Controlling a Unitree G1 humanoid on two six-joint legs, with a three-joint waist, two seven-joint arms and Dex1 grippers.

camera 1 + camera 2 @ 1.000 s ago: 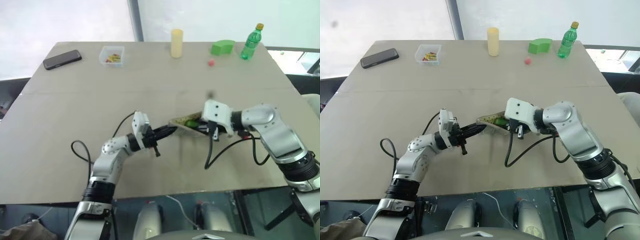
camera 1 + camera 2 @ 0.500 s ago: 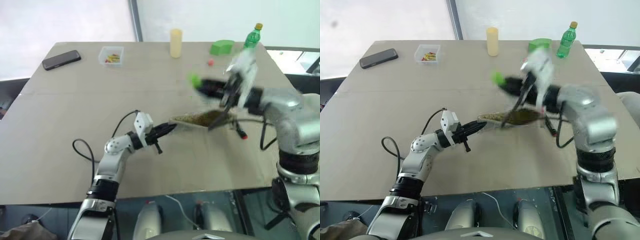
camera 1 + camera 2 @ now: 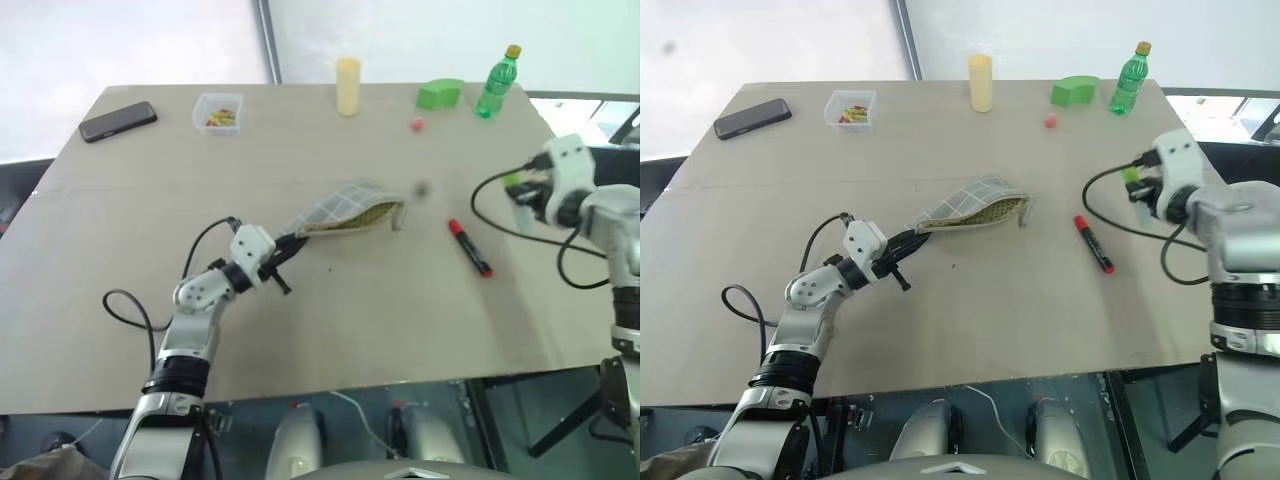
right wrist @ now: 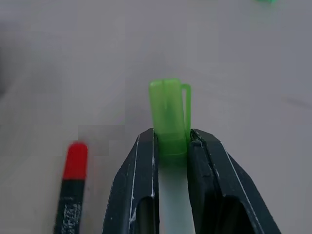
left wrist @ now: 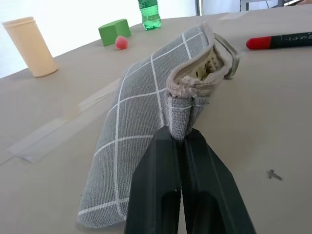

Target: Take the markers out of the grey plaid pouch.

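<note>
The grey plaid pouch [image 3: 345, 207] lies near the middle of the table with its mouth gaping toward the right. My left gripper [image 5: 184, 139] is shut on the pouch's left end seam [image 3: 290, 238]. The red marker [image 3: 469, 247] with a dark body lies flat on the table to the right of the pouch. My right gripper [image 4: 171, 141] is shut on the bright green marker [image 4: 169, 114], held above the table's right side [image 3: 1132, 176]; the green cap sticks out past the fingertips.
Along the far edge stand a black phone [image 3: 118, 119], a clear box of small items [image 3: 222, 109], a cream cup [image 3: 348, 85], a green block [image 3: 443, 93], a small red ball [image 3: 417, 124] and a green bottle [image 3: 497, 84].
My right arm swung out to the right with the green marker, away from the pouch. The red marker now lies on the table. My left gripper drew the pouch to the left.
</note>
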